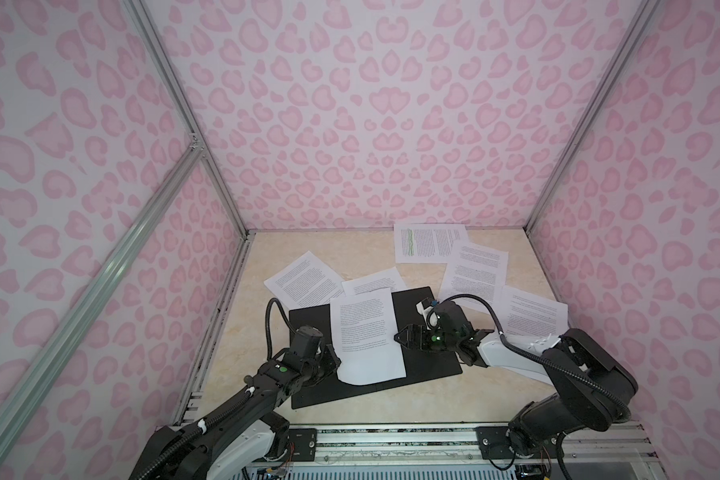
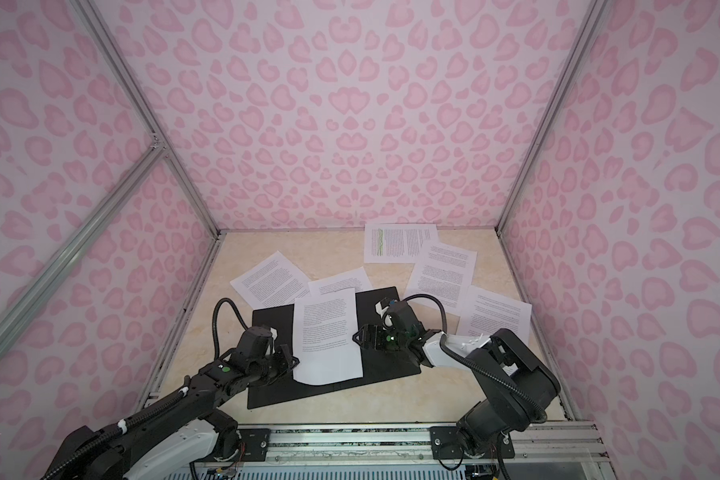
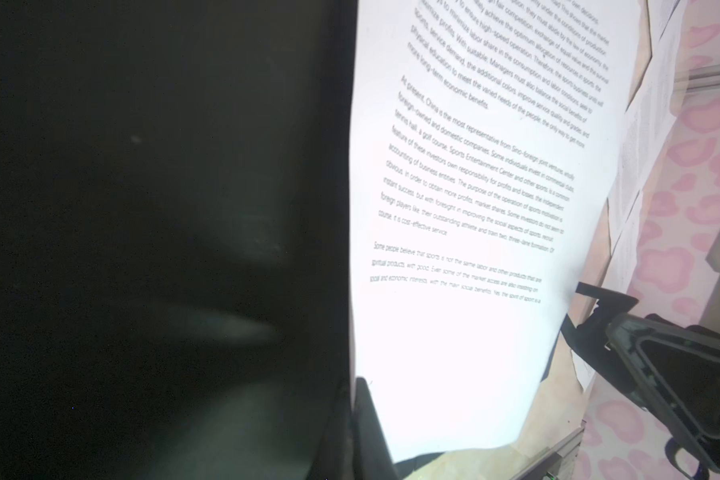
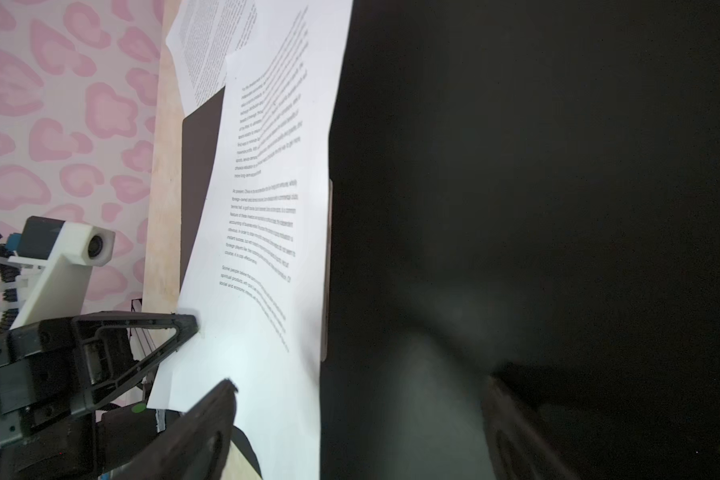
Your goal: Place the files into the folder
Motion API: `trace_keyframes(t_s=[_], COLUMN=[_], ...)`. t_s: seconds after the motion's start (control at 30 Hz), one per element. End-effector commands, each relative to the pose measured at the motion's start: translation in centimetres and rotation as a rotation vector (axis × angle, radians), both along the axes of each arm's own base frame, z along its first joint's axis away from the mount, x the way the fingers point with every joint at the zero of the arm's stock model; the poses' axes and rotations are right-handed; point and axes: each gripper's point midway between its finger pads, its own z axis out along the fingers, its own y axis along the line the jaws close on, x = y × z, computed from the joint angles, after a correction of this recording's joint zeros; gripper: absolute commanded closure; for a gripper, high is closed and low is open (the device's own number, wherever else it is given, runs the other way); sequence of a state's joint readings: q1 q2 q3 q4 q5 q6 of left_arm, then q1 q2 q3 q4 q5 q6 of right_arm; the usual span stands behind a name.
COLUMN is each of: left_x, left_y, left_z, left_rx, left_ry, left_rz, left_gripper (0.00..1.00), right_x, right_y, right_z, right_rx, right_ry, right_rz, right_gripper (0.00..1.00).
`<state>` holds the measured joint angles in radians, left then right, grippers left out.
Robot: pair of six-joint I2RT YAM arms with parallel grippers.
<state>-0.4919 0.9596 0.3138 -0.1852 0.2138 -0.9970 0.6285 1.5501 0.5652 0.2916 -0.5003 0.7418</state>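
The folder [image 1: 429,365] [image 2: 387,365] lies open on the table, black inside up. One printed sheet [image 1: 366,332] [image 2: 329,332] [image 3: 454,332] [image 4: 267,353] rests across its middle. My left gripper [image 1: 335,361] [image 2: 294,360] [image 3: 356,415] is shut on this sheet's near left edge, which curls up. At the sheet's right edge my right gripper [image 1: 398,338] [image 2: 356,337] [image 4: 360,386] stands open, empty, one finger above the paper. Other files lie loose behind: a green-marked one [image 1: 429,243], two at the right [image 1: 474,274] [image 1: 533,316], two at the left [image 1: 304,282] [image 1: 375,281].
Pink patterned walls [image 1: 350,124] close in the beige table [image 1: 246,374] on three sides, with aluminium posts [image 1: 558,187] at the corners. A metal rail [image 1: 391,436] with both arm bases runs along the front edge. The right arm [image 1: 578,382] reaches over sheets at the right.
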Motion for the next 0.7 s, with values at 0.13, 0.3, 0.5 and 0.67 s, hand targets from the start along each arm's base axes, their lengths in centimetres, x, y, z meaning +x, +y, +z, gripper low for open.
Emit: trace_keyframes(t_s=[0.13, 0.3, 0.5, 0.67], left_x=[0.5, 0.6, 0.9, 1.3], left_y=[-0.2, -0.5, -1.1, -1.9], left_z=[0.1, 0.5, 1.1, 1.6], left_rx=[0.01, -0.003, -0.021, -0.033], left_ry=[-0.037, -0.054, -0.071, -0.086], left_rz=[-0.029, -0.036, -0.048, -0.066], left_gripper=[0.97, 0.97, 0.97, 0.97], right_x=[-0.8, -0.9, -1.0, -1.0], right_y=[1.6, 2.7, 3.7, 3.8], right_z=[0.2, 0.4, 0.6, 0.5], right_rx=[0.048, 0.071, 0.132, 0.134], right_ry=[0.013, 0.026, 0.051, 0.058], right_rz=[0.048, 0.074, 0.085, 0.084], right_gripper=[0.12, 0.26, 0.44, 0.55])
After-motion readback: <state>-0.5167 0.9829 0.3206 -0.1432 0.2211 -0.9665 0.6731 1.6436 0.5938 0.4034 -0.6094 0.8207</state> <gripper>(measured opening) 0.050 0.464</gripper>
